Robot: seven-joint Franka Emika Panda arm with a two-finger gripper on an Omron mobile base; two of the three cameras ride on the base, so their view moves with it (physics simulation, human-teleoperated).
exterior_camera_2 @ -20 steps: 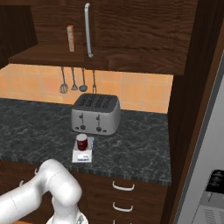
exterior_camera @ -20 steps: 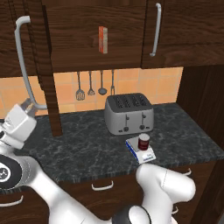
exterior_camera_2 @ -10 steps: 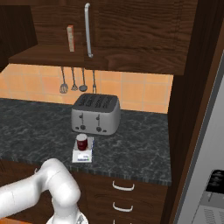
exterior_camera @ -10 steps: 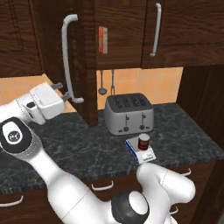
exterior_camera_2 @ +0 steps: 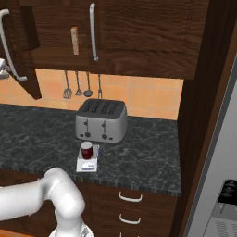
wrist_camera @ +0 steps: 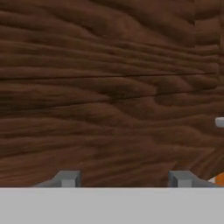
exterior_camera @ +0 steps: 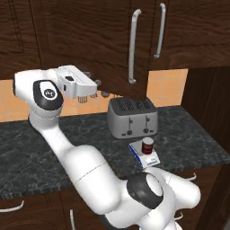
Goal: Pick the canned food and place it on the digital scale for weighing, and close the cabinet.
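In the left base view, the small dark red can with a silvery top (exterior_camera: 147,145) stands on the flat white, blue-edged digital scale (exterior_camera: 144,156) at centre right, on the dark speckled table (exterior_camera: 54,143) in front of the silver four-slot toaster (exterior_camera: 132,117). The claw (exterior_camera: 92,90), upper left, presses against the dark brown wooden cabinet door (exterior_camera: 90,40); its grey fingertips (wrist_camera: 68,178) stand spread, pinching nothing.

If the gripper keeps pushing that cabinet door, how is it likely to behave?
The cabinet door looks like a rigid wooden panel, so it should probably swing as one piece rather than flex. The gripper presses its flat face, which may let the fingers slide. Its long silver handle probably stays clear of the toaster below.
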